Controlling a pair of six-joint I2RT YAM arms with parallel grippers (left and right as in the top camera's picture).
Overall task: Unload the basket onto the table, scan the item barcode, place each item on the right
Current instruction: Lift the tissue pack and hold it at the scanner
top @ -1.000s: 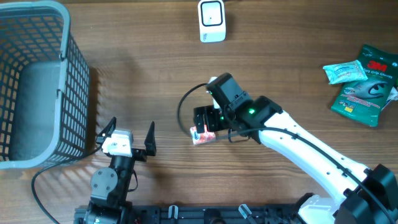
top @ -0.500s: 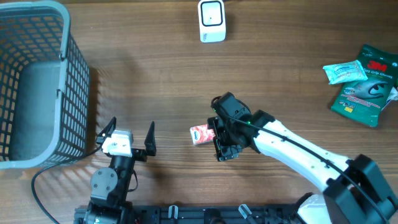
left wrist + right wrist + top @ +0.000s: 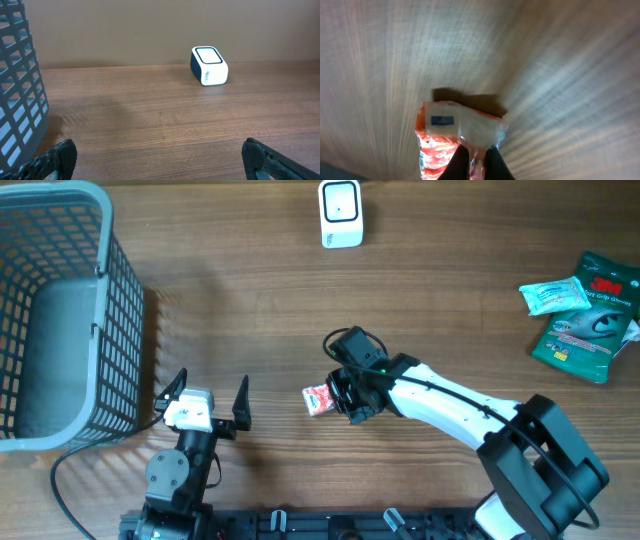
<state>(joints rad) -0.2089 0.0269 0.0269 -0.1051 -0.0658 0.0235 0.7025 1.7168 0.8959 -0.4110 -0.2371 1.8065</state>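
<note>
Near the middle of the table [image 3: 250,300], the small packet [image 3: 319,398] sits low on the wood, just left of the right gripper [image 3: 340,394], its long axis running roughly toward that claw. The right wrist view shows the jaws pinched shut on the packet's near edge; it is a glossy, crinkled red-orange film pouch with a white panel and a small blue label. The right arm is clearly nearer; the left gripper [image 3: 210,388] stands spread wide and empty, well apart. Judgement: the pouch must next travel to the white, boxy scanner [image 3: 341,213] at the far edge

Orange packet [image 3: 452,129] print blurred, lower end cut off.
</note>
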